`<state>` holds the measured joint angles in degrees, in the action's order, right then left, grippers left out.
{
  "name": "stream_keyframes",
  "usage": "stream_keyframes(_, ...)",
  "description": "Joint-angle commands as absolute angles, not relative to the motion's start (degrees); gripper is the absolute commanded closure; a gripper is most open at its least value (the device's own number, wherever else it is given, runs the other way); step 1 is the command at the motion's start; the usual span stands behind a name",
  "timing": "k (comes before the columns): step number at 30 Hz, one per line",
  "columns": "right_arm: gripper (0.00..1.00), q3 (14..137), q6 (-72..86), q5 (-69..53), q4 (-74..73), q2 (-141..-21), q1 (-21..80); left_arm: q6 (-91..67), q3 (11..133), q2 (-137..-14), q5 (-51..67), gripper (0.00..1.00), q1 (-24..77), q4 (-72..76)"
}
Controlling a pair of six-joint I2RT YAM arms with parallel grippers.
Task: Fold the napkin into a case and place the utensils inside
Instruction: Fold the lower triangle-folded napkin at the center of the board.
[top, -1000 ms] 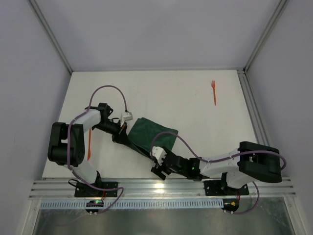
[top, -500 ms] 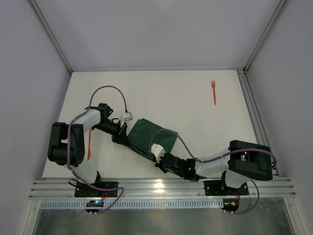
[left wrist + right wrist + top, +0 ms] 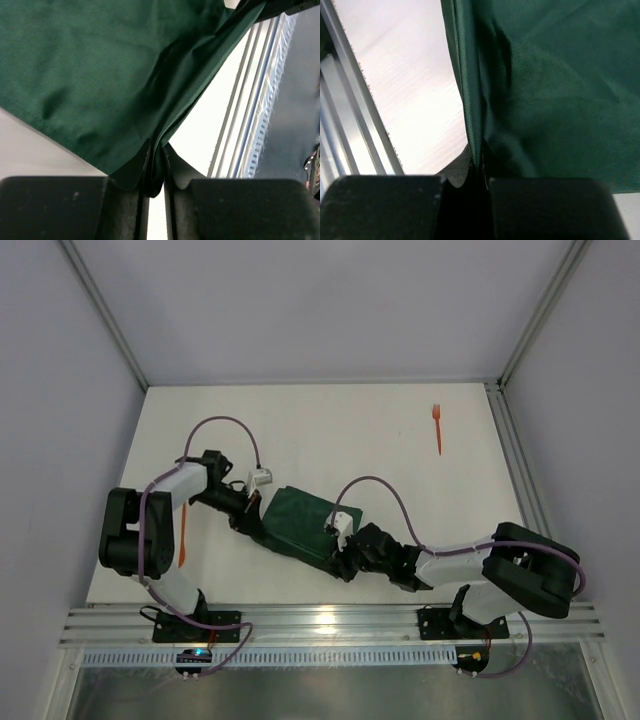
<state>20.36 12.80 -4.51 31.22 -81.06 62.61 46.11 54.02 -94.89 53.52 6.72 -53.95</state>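
**A:** What differs from a second ago?

**B:** The right arm. In the overhead view it has turned a little and closed its fingers. Its right fingers (image 3: 395,205) are now at the lower right end of the napkin (image 3: 300,523). They have drawn the near edge taut, and the cloth still looks like a broad panel.

**A:** State of the grasp?

**B:** The right fingers are pressed together on a doubled hem, which shows as a vertical pleat in the right wrist view. The left fingers (image 3: 125,200) likewise pinch a gathered corner at the napkin's left end and have not shifted.

**A:** Where is the cloth?

**B:** Centre of the frame, stretched on a slant between the two arms, partly lying on the surface (image 3: 380,450).

**A:** And the utensils?

**B:** The fork (image 3: 437,428) lies at upper right, well apart. The other orange utensil (image 3: 183,535) lies at left, beside the left arm. Neither has been touched.

**A:** What does that mean for the task?

**B:** Probably mid-fold. The case is not yet formed, and the loading has not begun.
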Motion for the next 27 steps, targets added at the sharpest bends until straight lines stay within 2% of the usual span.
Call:
stream_keyframes(1,0.96,19.77,16.35,-18.0,34.8,-82.43,59.07,41.84,56.6,-96.49,52.91,0.85,6.68,-50.1)
stream_keyframes(2,0.96,20.04,16.87,-21.93,35.85,-83.31,57.06,41.4,56.95,-96.85,53.0,0.75,6.94,-49.75)
stream_keyframes(5,0.96,20.48,18.63,-28.53,38.74,-86.39,53.45,42.18,58.18,-97.99,54.31,0.62,7.21,-49.92)
stream_keyframes(8,0.96,20.3,21.09,-31.63,41.82,-88.77,51.34,46.48,59.15,-99.05,55.19,0.54,7.21,-53.08)
stream_keyframes(12,0.96,21.0,22.5,-35.85,42.28,-90.09,48.35,54.75,59.59,-100.45,55.37,0.47,7.91,-60.11)
stream_keyframes(17,0.96,22.41,22.94,-37.88,42.45,-91.58,47.37,50.12,56.96,-99.49,52.56,0.46,10.81,-53.2)
stream_keyframes(18,0.96,22.5,23.11,-37.88,42.8,-91.67,47.2,49.05,56.78,-99.23,52.38,0.48,10.98,-52.04)
stream_keyframes(19,0.96,22.59,23.29,-38.05,43.06,-91.84,47.02,47.48,56.6,-98.97,52.12,0.61,11.25,-49.33)
stream_keyframes(21,0.96,23.03,23.12,-38.14,42.8,-92.37,47.02,42.29,56.69,-98.96,51.59,0.77,11.16,-46.68)
stream_keyframes(22,0.96,23.11,23.12,-38.41,42.8,-92.55,47.02,41.67,56.95,-99.4,51.77,0.9,11.16,-46.32)
stream_keyframes(23,0.96,23.29,23.03,-38.32,42.63,-92.81,47.02,41.4,57.39,-99.75,51.85,0.95,11.16,-46.58)
stream_keyframes(25,0.88,23.47,23.03,-38.15,42.19,-92.55,46.93,40.7,57.83,-100.72,51.77,1.0,11.08,-46.85)
stream_keyframes(27,0.69,24.95,21.11,-37.18,36.85,-90.98,46.85,39.82,57.83,-100.99,52.64,1.0,11.07,-46.93)
